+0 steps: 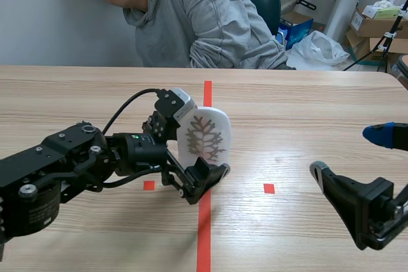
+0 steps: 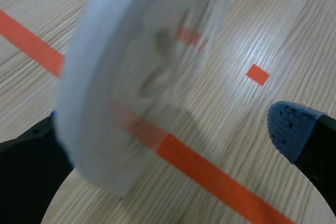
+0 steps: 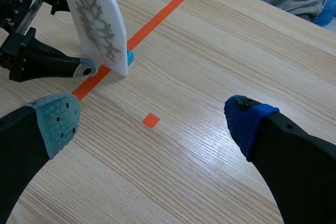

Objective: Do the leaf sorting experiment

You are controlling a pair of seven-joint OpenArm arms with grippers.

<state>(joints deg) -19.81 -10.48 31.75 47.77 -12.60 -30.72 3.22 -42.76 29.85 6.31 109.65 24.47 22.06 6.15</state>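
right pincer (image 1: 349,153) wide open, empty | left pincer (image 1: 199,138) open around the standing leaf card (image 3: 97,22) — not squeezing | card looks stiff, light, tippy — pinch its flat sides

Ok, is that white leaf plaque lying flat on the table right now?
No, the white leaf plaque stands upright on its lower edge, set on the orange tape line.

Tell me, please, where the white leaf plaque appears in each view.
Scene view: white leaf plaque, upright, near the middle, on the long tape line.
Left wrist view: plaque blurred, inside the left pincer.
Right wrist view: plaque far ahead of the right pincer.
Shared landmark: the long tape line at its base.
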